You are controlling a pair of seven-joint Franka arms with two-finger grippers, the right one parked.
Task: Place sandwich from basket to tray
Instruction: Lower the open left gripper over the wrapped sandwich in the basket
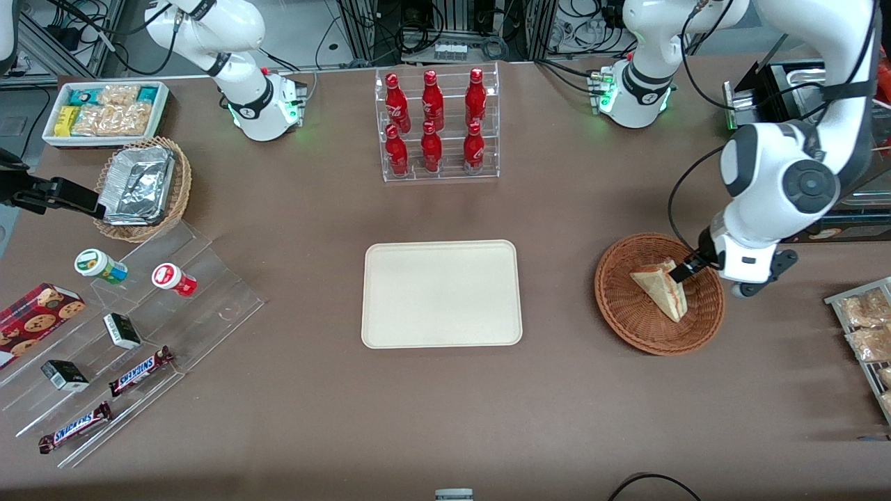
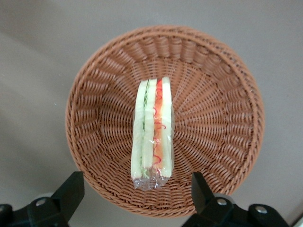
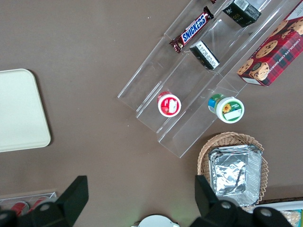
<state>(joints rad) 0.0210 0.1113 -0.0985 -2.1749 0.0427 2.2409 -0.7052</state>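
Six red bottles fill a clear rack; Snickers bars lie on acrylic steps.

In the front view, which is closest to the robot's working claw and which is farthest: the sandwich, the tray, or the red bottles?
The gripper hangs open over the basket.
1. The sandwich: in the basket, right under the gripper.
2. The tray: mid-table, beside the basket.
3. The red bottles: in a clear rack, farther from the front camera than the tray.
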